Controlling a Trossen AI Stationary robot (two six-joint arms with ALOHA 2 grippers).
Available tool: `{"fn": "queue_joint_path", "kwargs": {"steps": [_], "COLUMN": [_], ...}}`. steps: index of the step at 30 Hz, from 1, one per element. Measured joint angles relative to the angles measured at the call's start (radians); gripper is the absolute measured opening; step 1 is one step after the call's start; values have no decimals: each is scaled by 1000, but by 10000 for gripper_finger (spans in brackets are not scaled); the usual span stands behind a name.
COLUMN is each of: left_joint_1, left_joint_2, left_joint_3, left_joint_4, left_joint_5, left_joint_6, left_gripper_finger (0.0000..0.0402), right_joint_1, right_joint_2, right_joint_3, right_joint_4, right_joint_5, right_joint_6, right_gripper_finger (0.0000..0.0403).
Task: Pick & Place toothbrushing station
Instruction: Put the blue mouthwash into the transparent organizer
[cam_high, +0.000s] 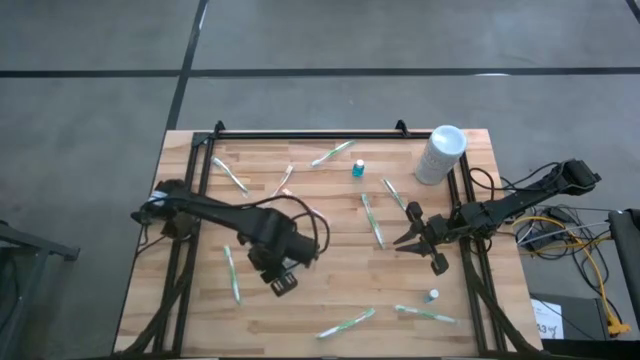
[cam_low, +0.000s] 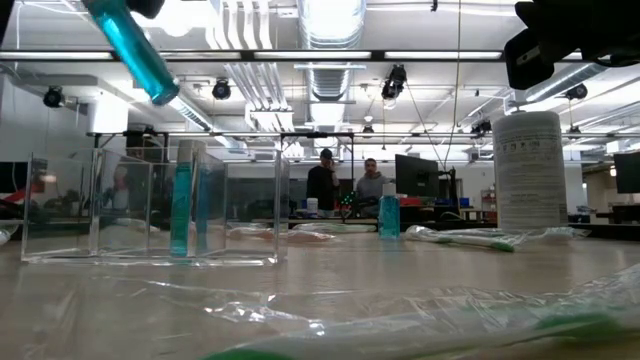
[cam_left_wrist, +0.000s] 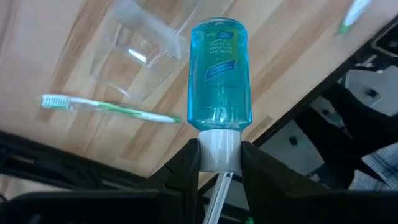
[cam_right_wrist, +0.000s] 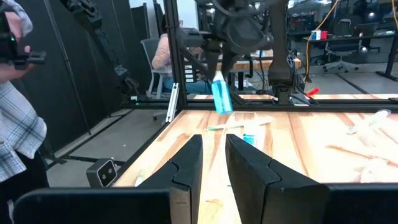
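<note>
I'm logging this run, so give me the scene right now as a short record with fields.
left gripper: shut on blue bottle by its white cap, lifted above the table
right gripper: empty, jaws slightly apart, near table's right side
organizer: clear, holds a blue bottle
toothbrushes: wrapped, scattered
canister: white, upright, far right corner

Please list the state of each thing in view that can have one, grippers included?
Left gripper: shut on the white cap of the blue mouthwash bottle, held in the air.
Right gripper: empty, fingers slightly parted.
Clear plastic organiser: upright on the table, a blue bottle standing in it.
Small blue bottle: upright on the table.
White cylindrical canister: standing upright.
Wrapped green toothbrushes: lying flat, scattered.
</note>
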Motion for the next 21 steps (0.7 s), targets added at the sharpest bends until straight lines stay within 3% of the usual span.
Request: {"fn": "queue_joint_path", "kwargs": {"steps": [5,21], "left_joint_1": [42,167], "left_joint_2": [0,0], "left_joint_3": [-69,-202], "left_joint_4": [0,1], "left_joint_5": [56,102], "left_joint_6": [7,72], "left_gripper_finger": [103,104], "right_joint_1": [0,0], "right_joint_2": [0,0], "right_joint_3": [0,0], "right_joint_4": [0,0], "right_joint_5": [0,0], "right_joint_6": [0,0], "right_gripper_finger": [68,68]}}
